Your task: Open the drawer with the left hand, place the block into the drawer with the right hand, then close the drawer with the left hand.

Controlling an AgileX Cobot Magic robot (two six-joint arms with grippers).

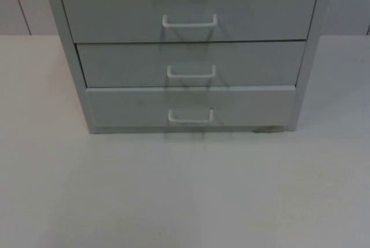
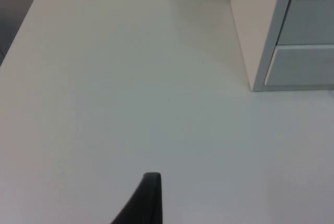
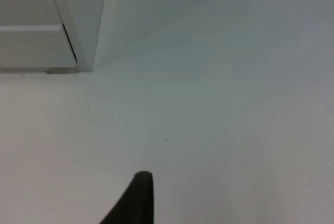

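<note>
Left gripper point(image 2: 148, 203): one black fingertip hangs over bare white bench point(image 2: 130, 104), well to the left of the drawer cabinet. Cannot tell whether it is spread or pressed together.

Drawer cabinet point(image 1: 74, 57): pale grey, stands at the far middle of the bench, its front facing the near edge. In the top view three drawer fronts are fully seen, stacked, with the lower edge of a fourth above them. Upper drawer point(image 1: 115, 14) has a white bar handle point(image 1: 189, 22); middle drawer point(image 1: 127, 66) has its handle point(image 1: 191, 73); bottom drawer point(image 1: 127, 108) has its handle point(image 1: 191, 116). All fronts look pushed in; the bottom one sits slightly proud of the frame. A small dark mark lies under the cabinet's right near corner.

In the left wrist view the cabinet's left side panel and near left corner rest on the bench. In the right wrist view the cabinet's right near corner stands on the bench.

Right gripper point(image 3: 136, 198): one black fingertip over bare bench, to the right of the cabinet and nearer. Cannot tell its state either.
</note>
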